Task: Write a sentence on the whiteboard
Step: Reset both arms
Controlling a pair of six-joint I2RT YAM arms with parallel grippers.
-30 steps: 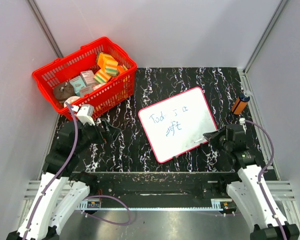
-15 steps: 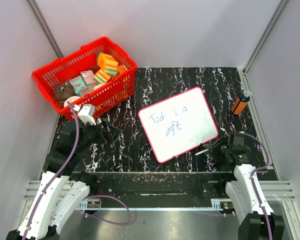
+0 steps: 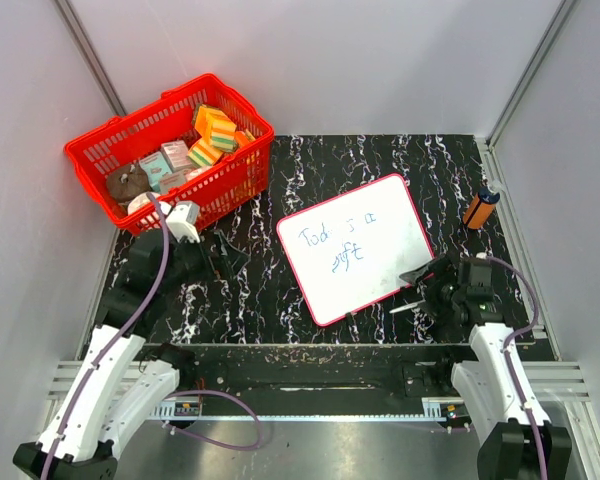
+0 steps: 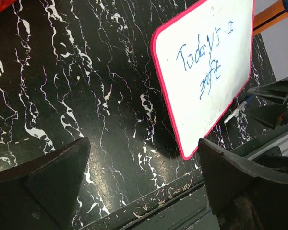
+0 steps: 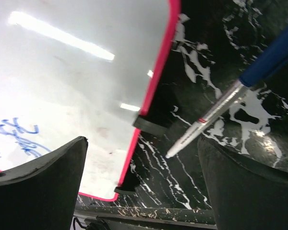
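Board [image 3: 388, 222] lies flat mid-counter [image 3: 265, 295], skewed to the counter's edges. Sentence [image 3: 338, 245] is on its left part in small blue script: "Today's a", then a second line I read as "gift". Writing looks finished to me, so the step in hand is parking the pen and clearing out.

Right fingers [image 5: 249, 187] are spread wide, grasping nothing. Pen [image 5: 206, 117] lies loose on the counter between them, just beside the board's near-right edge, not on it. Left fingers [image 4: 48, 182] are also wide apart and empty, high over the counter left of the board.

How I'd run the retreat:
- Lift the right wrist straight up before any sideways move. The pen sits between the fingers, so a lateral pull would sweep it.
- Keep off the board rim. The right wrist view shows that edge riding on small black feet [image 5: 153, 125], so it's raised and easy to snag and shift.
- Don't pass low over the ink; marker smears.
- Round pen, smooth counter: it may roll. Confirm it's at rest before leaving.
- Cap on or off: can't tell.
- Left arm has no reason to go toward the board. Basket [image 3: 225, 185] is just behind it, orange tube [image 3: 480, 210] is far right; both look off the path.
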